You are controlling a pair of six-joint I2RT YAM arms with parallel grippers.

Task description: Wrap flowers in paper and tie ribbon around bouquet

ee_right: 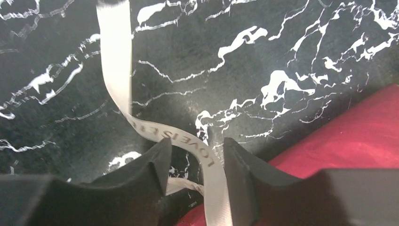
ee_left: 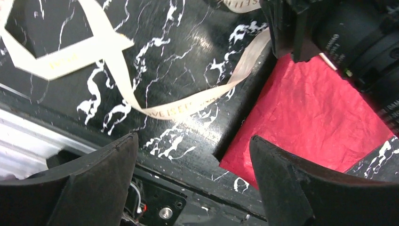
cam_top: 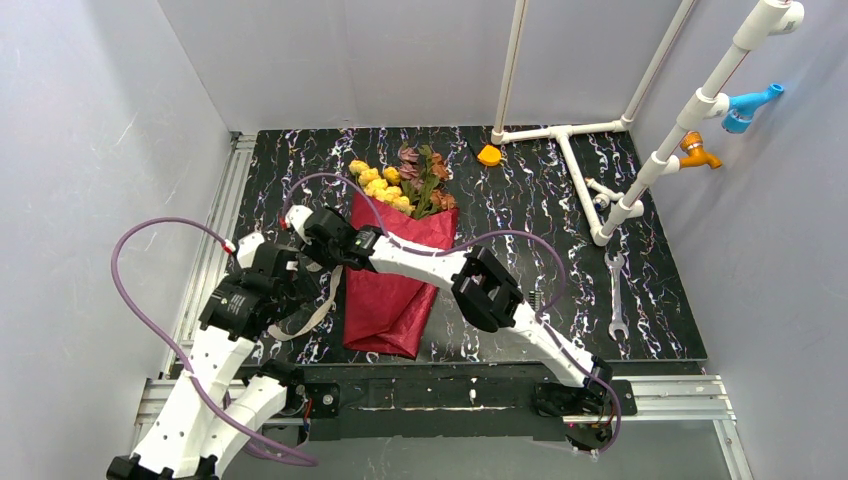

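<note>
Top external view shows a black marbled counter (cam_top: 520, 190). At its near left side is the left hand (ee_left: 193, 139); in the left wrist view its two fingers stand wide apart with nothing between them, so it is released. The beige ribbon (ee_left: 188, 101) lies loose on the counter below it, curling and crossing over itself; it runs to the right as far as the edge of the red paper (ee_left: 320, 117). Just to the right is the right hand (ee_right: 196, 141); in the right wrist view its fingers are parted and the ribbon, with printed letters on it, passes through the gap between them; this hand is released too, not clenched on the strip. The bouquet (cam_top: 385, 310) lies in the middle of the counter, its narrow end near and its wide end far; the right arm crosses over it. The flowers (cam_top: 395, 180), yellow and pink-brown, stick out of the far end. Further right, a small orange cap (cam_top: 488, 155) sits at the far edge beside a white pipe frame (cam_top: 575, 170); a wrench (cam_top: 617, 295) lies flat near the right edge.
</note>
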